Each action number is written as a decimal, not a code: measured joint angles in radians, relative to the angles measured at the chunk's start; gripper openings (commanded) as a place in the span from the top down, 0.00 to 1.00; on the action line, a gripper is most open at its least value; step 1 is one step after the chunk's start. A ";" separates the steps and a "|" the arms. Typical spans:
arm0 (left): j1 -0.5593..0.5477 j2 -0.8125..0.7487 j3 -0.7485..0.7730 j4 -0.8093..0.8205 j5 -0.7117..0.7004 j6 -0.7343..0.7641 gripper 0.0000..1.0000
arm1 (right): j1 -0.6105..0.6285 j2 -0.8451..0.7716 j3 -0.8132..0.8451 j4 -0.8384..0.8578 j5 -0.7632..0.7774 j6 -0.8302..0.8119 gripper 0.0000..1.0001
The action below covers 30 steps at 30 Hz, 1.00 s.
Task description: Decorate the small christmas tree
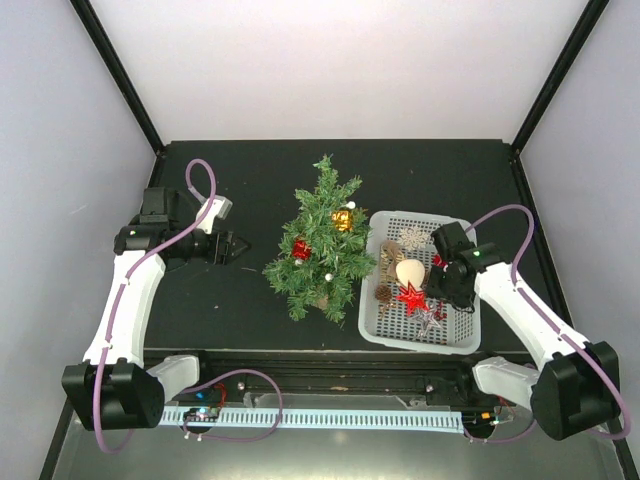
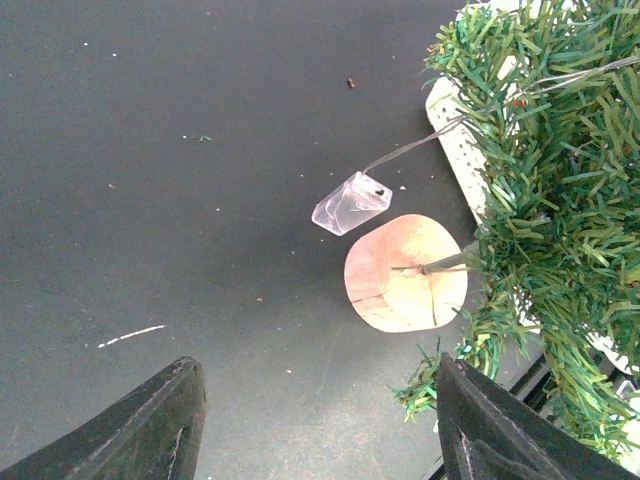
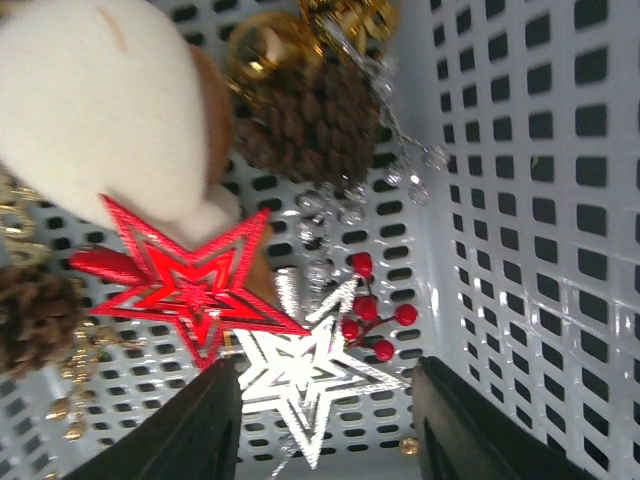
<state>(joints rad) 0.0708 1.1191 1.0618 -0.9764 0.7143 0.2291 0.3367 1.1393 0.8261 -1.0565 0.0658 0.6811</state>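
close beside small christmas tree: basket w/ red star.

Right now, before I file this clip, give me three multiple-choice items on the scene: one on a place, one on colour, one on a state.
1. In the top view, where is the white basket relative to the small christmas tree?
A) to its left
B) to its right
C) behind it

2. What colours are the two stars in the right wrist view?
A) red and silver
B) blue and gold
C) green and black

3. What state is the left gripper in?
A) open, holding nothing
B) shut on the tree
C) shut on a star

Answers:
1 B: the basket sits beside the tree on the right.
2 A: a red star overlaps a silver star in the basket.
3 A: its fingers stand wide apart with nothing gripped between them.
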 measured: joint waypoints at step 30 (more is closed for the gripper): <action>0.000 0.000 -0.007 0.019 -0.007 -0.007 0.35 | -0.108 0.187 -0.116 0.179 -0.050 0.005 0.83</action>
<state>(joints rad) 0.0708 1.1191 1.0550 -0.9577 0.7074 0.2218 0.2291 1.3258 0.7097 -0.8780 0.0158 0.6861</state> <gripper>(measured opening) 0.645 0.226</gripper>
